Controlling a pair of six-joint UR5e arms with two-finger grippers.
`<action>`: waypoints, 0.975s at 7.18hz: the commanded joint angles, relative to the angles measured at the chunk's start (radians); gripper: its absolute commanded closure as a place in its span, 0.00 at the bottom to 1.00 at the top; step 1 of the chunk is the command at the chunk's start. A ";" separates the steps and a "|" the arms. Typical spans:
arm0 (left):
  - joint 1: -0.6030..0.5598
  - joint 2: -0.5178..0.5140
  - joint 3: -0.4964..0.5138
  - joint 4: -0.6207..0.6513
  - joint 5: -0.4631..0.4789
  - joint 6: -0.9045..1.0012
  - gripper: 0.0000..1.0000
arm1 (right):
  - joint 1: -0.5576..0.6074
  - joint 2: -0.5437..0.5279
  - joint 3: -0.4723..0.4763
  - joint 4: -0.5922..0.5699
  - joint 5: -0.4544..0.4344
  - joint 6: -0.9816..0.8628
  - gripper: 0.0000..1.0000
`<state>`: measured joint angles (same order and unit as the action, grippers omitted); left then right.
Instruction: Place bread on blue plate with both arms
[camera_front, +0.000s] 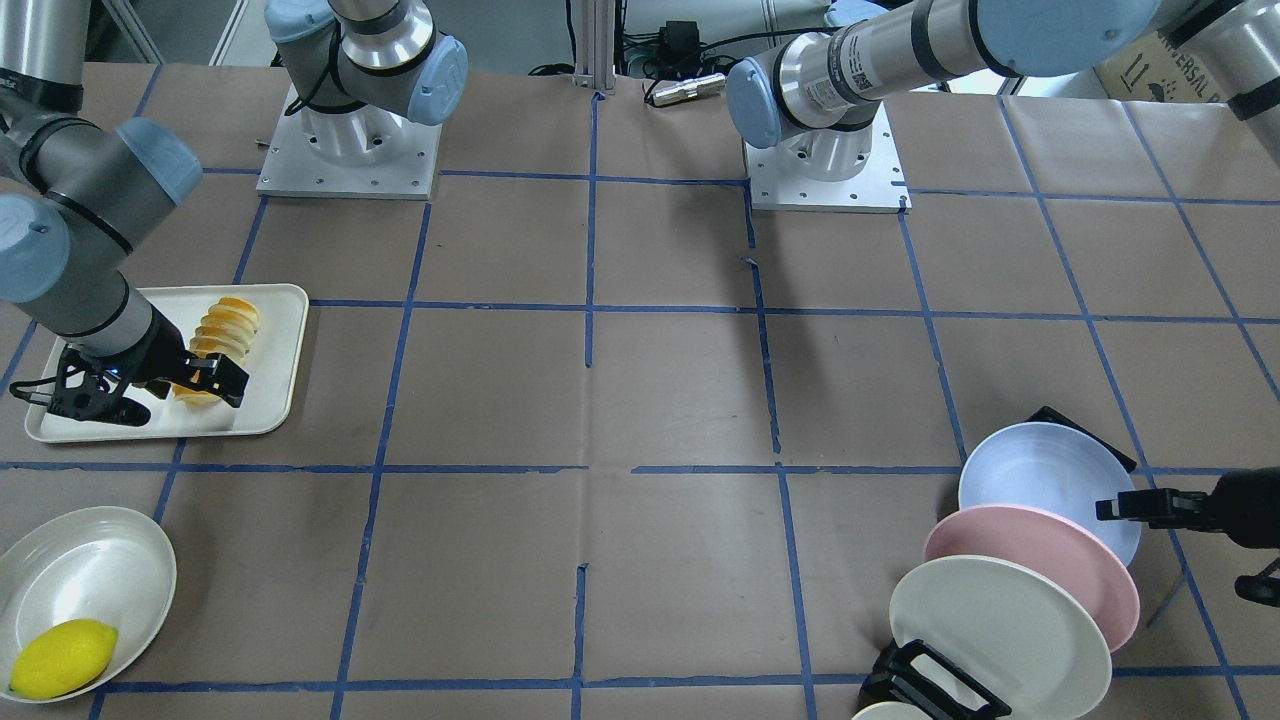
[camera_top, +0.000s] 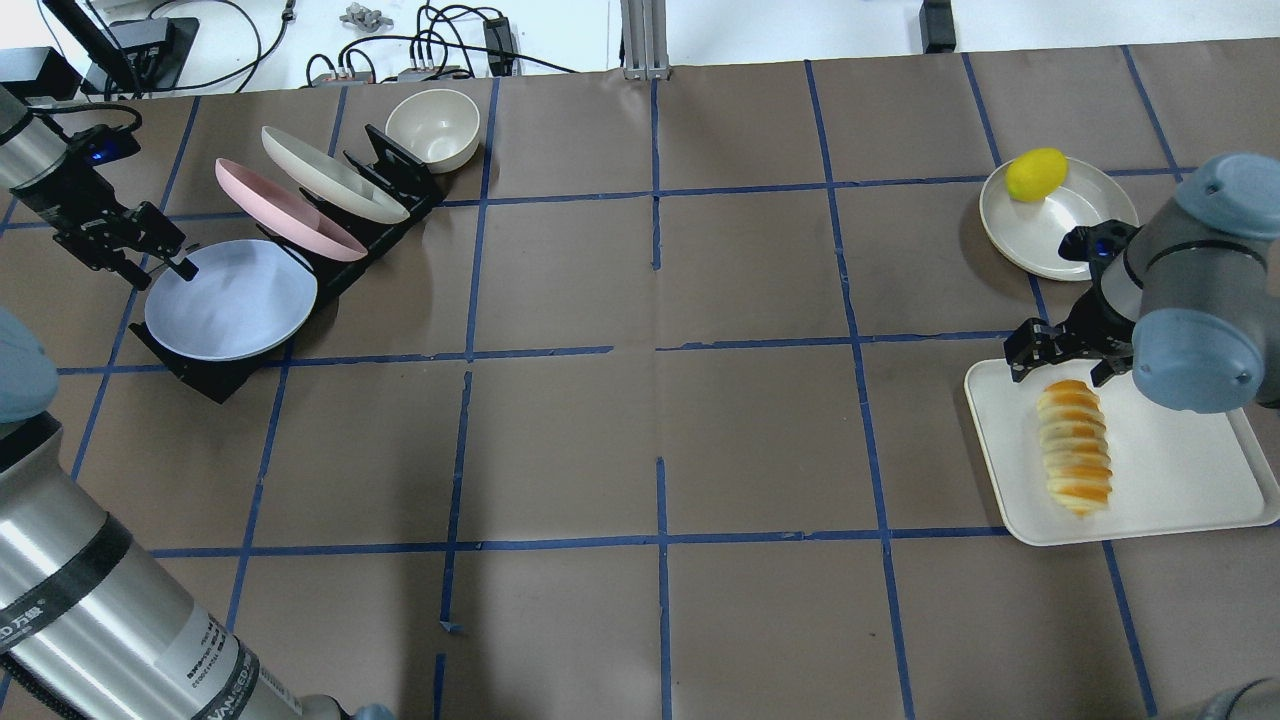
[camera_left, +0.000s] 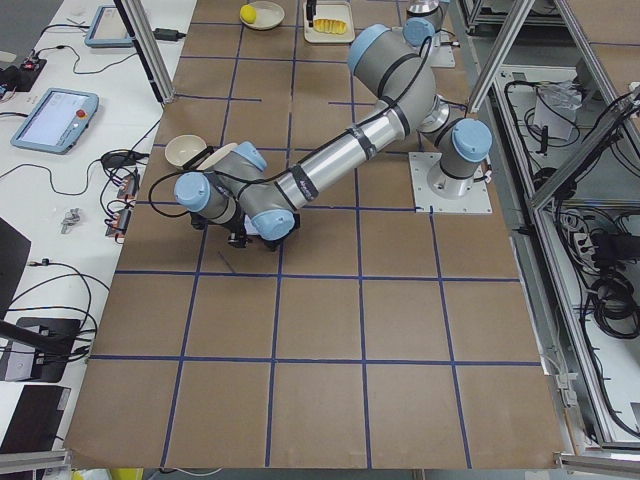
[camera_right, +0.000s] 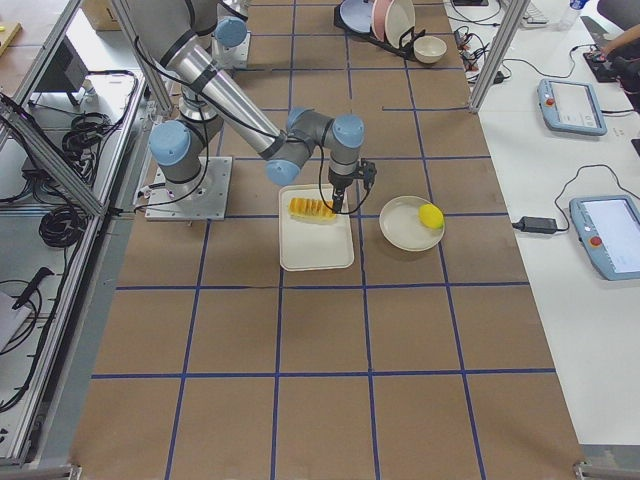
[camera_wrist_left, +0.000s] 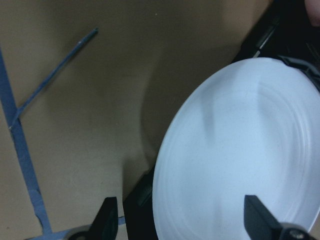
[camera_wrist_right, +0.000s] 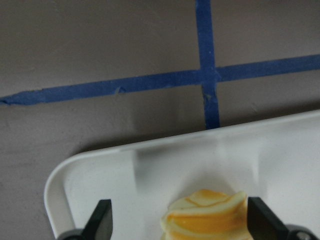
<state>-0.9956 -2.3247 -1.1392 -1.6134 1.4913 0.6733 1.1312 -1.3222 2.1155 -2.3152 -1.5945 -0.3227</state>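
Well, my right claw (camera_top: 1062, 370), spread, straddles the end of the bread (camera_top: 1073, 446) on its tray (camera_top: 1180, 480) at mid right for a grip, while my left claw (camera_top: 165, 272), also spread, flanks the racked blue plate (camera_top: 230, 300) upper left.

Lemon (camera_top: 1036, 174) on cream dish (camera_top: 1040, 238); pink plate (camera_top: 280, 208) in blk rack (camera_top: 410, 175).

Rack (camera_top: 385, 165) at far left of surface (camera_top: 660, 400), holding near plate (camera_top: 230, 300), middle plate (camera_top: 285, 210), far plate (camera_top: 330, 175). Bowl (camera_top: 432, 128) just behind rack. Left gripper (camera_top: 162, 275) astride near plate's left rim. Tray (camera_top: 1180, 480) at right, bread (camera_top: 1073, 445) on its left part. Right gripper (camera_top: 1063, 368) astride bread's far end. Dish (camera_top: 1050, 240) behind tray, lemon (camera_top: 1036, 174) in it.
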 joint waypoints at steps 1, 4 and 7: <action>-0.004 -0.016 0.009 0.000 0.006 0.009 0.54 | -0.002 0.006 0.018 0.006 -0.072 0.001 0.05; -0.006 -0.005 0.047 -0.008 0.006 0.018 0.84 | -0.001 -0.061 0.017 0.115 -0.097 0.002 0.05; -0.005 0.016 0.096 -0.058 0.007 0.018 0.85 | -0.002 -0.066 0.037 0.148 -0.122 0.007 0.05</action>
<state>-1.0016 -2.3229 -1.0606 -1.6445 1.4985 0.6917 1.1297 -1.3864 2.1420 -2.1828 -1.7121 -0.3173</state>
